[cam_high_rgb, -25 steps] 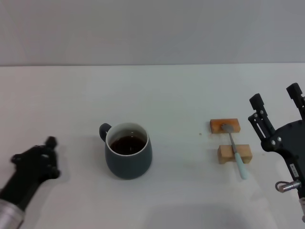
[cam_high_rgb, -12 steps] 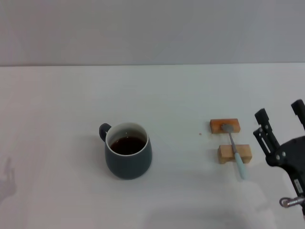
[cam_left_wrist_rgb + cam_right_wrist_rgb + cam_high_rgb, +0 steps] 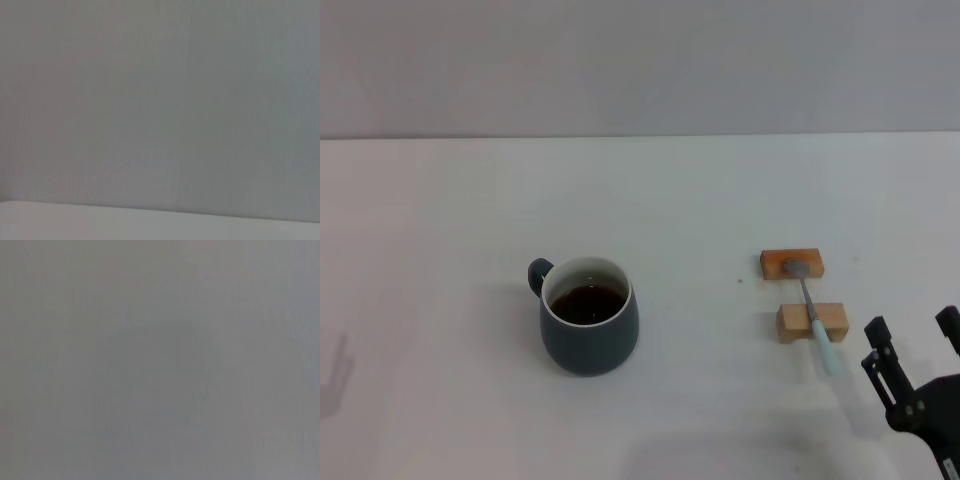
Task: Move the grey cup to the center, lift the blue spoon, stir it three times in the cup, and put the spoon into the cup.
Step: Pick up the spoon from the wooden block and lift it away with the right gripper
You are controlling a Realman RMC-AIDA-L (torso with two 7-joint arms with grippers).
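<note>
Cup (image 3: 589, 329) left of centre, spoon (image 3: 811, 312) across two blocks (image 3: 812, 322) to its right

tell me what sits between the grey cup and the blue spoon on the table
Nothing: in the head view the stretch of white table between the grey cup and the blue spoon is bare. The two wooden blocks lie under the spoon, not between.

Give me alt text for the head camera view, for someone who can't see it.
A grey cup of dark liquid stands on a white table, with a blue spoon lying across two wooden blocks off to its right. The right gripper, fingers open, shows at the lower right corner; the left gripper is out of view.
</note>
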